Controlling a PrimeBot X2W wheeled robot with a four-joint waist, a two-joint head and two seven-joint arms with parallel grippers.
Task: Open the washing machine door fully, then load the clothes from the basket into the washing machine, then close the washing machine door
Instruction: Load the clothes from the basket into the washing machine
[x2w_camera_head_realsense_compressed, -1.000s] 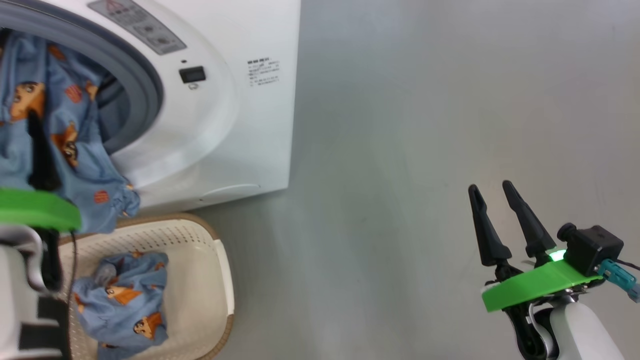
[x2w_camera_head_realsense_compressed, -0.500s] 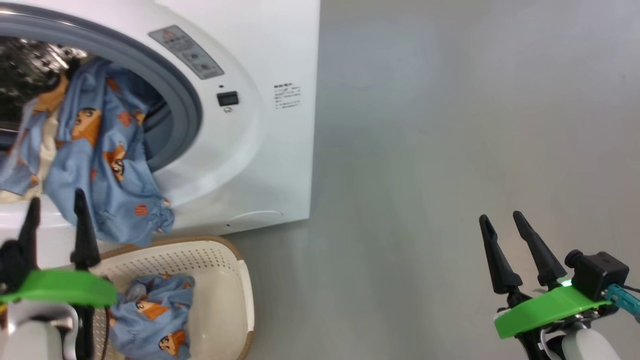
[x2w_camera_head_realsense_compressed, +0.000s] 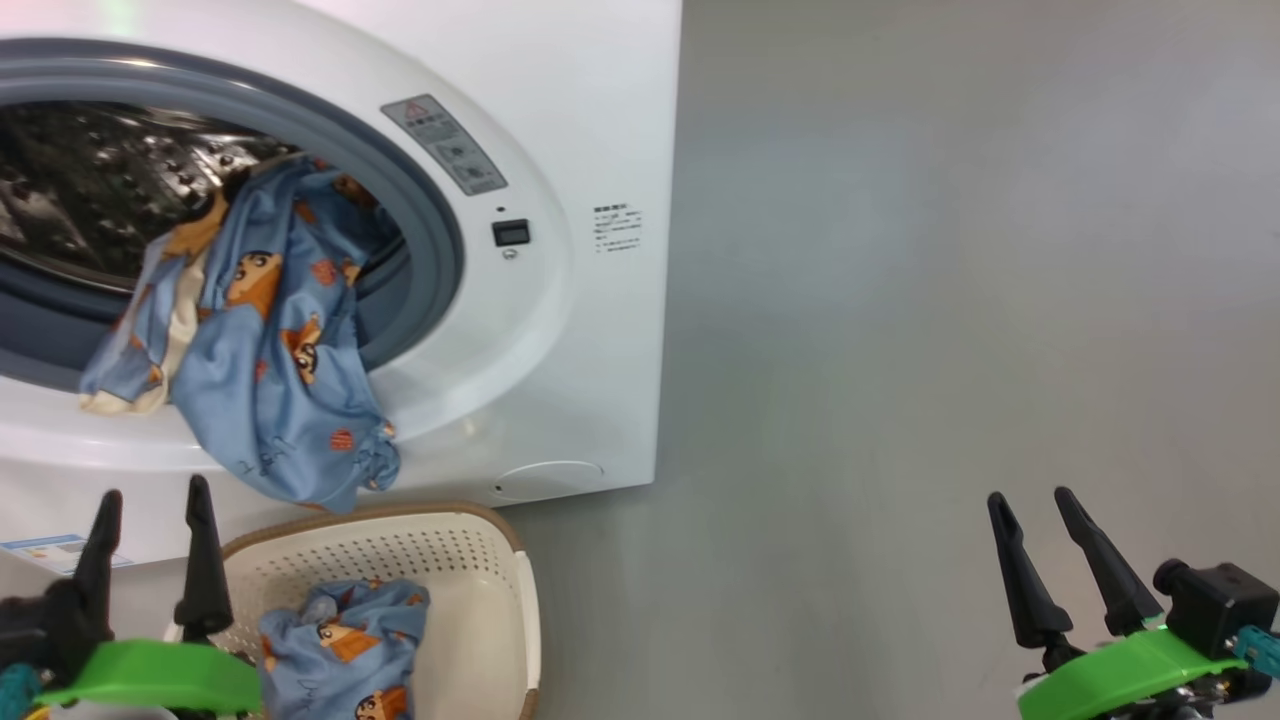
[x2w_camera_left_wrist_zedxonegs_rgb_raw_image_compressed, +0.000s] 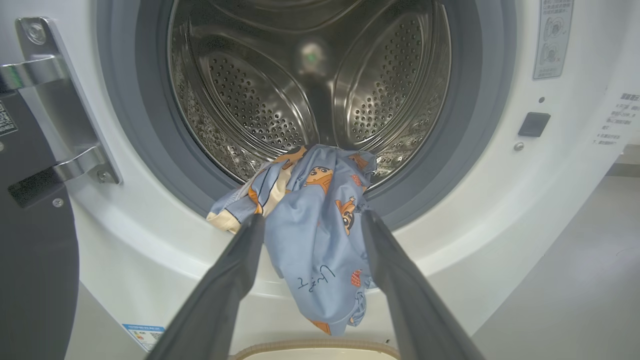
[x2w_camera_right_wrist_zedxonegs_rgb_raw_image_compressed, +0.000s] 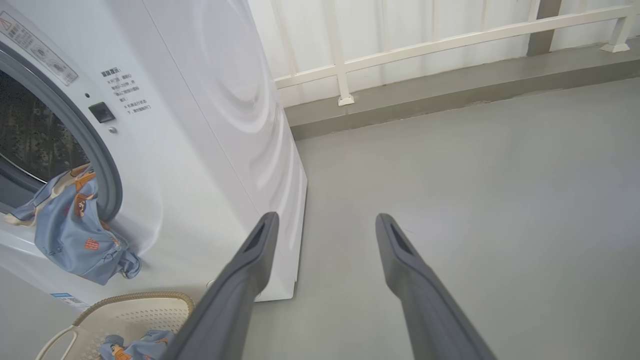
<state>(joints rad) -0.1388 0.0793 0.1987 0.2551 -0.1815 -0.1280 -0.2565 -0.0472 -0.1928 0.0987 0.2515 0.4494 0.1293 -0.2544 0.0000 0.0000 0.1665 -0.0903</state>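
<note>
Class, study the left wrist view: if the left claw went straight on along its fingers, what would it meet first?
Probably the light-blue cartoon-printed fabric garment draped over the grey rubber gasket of the white washing machine, dead ahead of the left claw; depth is unclear.

- The setting reads as a plain laundry or utility area rather than a furnished room.
- A white front-loading washing machine (x2w_camera_head_realsense_compressed: 600, 150) stands directly on a smooth grey floor (x2w_camera_head_realsense_compressed: 900, 350). Its perforated steel drum (x2w_camera_left_wrist_zedxonegs_rgb_raw_image_compressed: 310, 75) is open to view, and its dark door (x2w_camera_left_wrist_zedxonegs_rgb_raw_image_compressed: 30, 275) is swung aside on a metal hinge (x2w_camera_left_wrist_zedxonegs_rgb_raw_image_compressed: 60, 105).
- Light-blue printed clothes (x2w_camera_head_realsense_compressed: 270, 380) hang over the lip of the opening. More of them lie in a cream basket (x2w_camera_head_realsense_compressed: 400, 545) that sits on the floor just in front of the machine.
- Beyond the machine's side, a raised grey kerb (x2w_camera_right_wrist_zedxonegs_rgb_raw_image_compressed: 450, 95) carries a white railing (x2w_camera_right_wrist_zedxonegs_rgb_raw_image_compressed: 450, 37) in front of a pale panelled wall (x2w_camera_right_wrist_zedxonegs_rgb_raw_image_compressed: 400, 20).
</note>
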